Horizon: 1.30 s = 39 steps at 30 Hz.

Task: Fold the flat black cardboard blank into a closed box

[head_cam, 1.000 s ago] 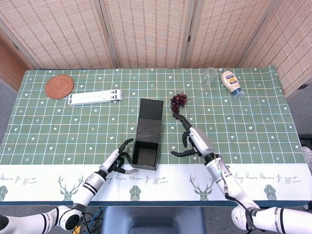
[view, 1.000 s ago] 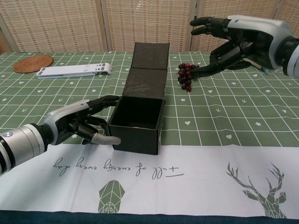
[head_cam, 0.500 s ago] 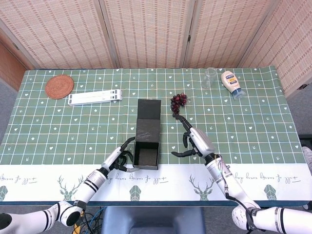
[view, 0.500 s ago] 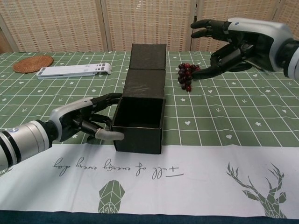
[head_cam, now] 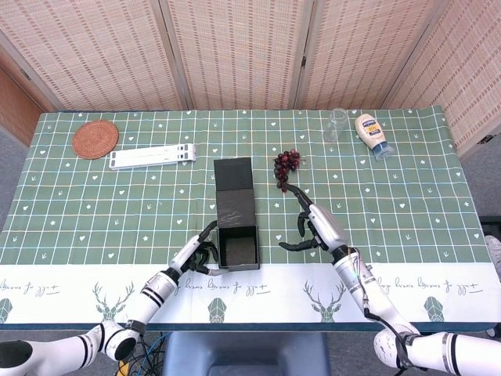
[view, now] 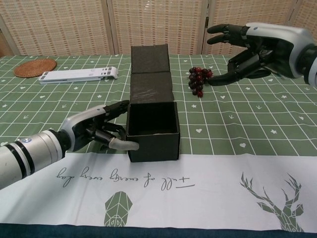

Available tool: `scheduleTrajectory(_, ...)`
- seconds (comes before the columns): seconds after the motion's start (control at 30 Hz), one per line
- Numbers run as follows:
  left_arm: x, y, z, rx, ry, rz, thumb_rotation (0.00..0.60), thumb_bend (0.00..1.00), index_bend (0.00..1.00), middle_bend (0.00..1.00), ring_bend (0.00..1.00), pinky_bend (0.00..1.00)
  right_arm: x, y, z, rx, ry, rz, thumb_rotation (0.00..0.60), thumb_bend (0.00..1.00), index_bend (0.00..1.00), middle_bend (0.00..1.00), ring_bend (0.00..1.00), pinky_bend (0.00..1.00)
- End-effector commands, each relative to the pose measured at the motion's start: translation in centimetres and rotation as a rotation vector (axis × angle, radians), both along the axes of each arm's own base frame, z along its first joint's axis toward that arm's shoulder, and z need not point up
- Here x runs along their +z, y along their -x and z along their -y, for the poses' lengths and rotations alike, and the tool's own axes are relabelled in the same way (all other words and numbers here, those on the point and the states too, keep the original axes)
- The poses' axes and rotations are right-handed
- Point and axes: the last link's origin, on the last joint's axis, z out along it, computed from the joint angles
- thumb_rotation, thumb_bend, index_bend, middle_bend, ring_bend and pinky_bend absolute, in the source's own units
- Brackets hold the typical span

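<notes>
The black cardboard box [head_cam: 239,246] [view: 152,130] stands near the front of the table with its top open. Its lid flap [head_cam: 234,191] [view: 150,73] stands raised and tilted back behind it. My left hand [head_cam: 196,257] [view: 96,131] touches the box's left wall, thumb along the lower front corner, fingers curled against the side. My right hand [head_cam: 316,226] [view: 252,45] hovers to the right of the box, fingers spread, holding nothing.
A bunch of dark red grapes [head_cam: 286,162] [view: 198,79] lies just behind the right hand. Further back stand a glass [head_cam: 337,124] and a sauce bottle [head_cam: 372,134]; at the back left lie a white folded stand [head_cam: 153,156] and a round woven coaster [head_cam: 95,139].
The left hand has pushed the box to the right and turned it, so the lid flap now leans toward the left. The right hand has barely shifted.
</notes>
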Motion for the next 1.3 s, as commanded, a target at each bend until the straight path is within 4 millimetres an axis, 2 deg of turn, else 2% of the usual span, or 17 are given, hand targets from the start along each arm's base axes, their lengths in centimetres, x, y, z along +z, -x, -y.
scheduleTrajectory(0.03, -0.1, 0.1, 0.0, 0.019, -0.013, 0.014, 0.600, 0.13, 0.20, 0.16, 0.60, 0.82, -0.2, 0.2, 0.1, -0.009, -0.004, -0.008, 0.600, 0.01, 0.00, 0.05, 0.71, 1.00)
scheduleTrajectory(0.23, 0.4, 0.2, 0.0, 0.022, -0.025, 0.037, 0.600, 0.13, 0.27, 0.24, 0.62, 0.82, -1.1, 1.2, 0.6, -0.059, -0.028, -0.029, 0.600, 0.06, 0.00, 0.06, 0.71, 1.00)
scheduleTrajectory(0.53, 3.0, 0.1, 0.1, -0.016, -0.017, 0.076, 0.600, 0.13, 0.28, 0.25, 0.62, 0.82, -2.6, 2.7, 2.0, -0.148, -0.065, -0.042, 0.600, 0.08, 0.00, 0.09, 0.71, 1.00)
scheduleTrajectory(0.67, 4.3, -0.3, 0.4, -0.046, -0.011, 0.094, 0.600, 0.13, 0.28, 0.25, 0.62, 0.82, -3.5, 2.6, 2.9, -0.177, -0.074, -0.031, 0.600, 0.08, 0.00, 0.10, 0.71, 1.00)
scheduleTrajectory(0.87, 5.4, -1.2, 0.7, -0.083, 0.009, 0.100, 0.600, 0.13, 0.27, 0.25, 0.62, 0.82, -4.8, 0.6, 4.5, -0.182, -0.096, 0.011, 0.600, 0.08, 0.00, 0.13, 0.71, 1.00)
scheduleTrajectory(1.3, 5.7, -2.4, 1.3, -0.121, 0.041, 0.094, 0.600, 0.13, 0.27, 0.25, 0.62, 0.82, -7.2, -6.1, 7.2, -0.180, -0.099, 0.162, 0.600, 0.05, 0.00, 0.13, 0.71, 1.00)
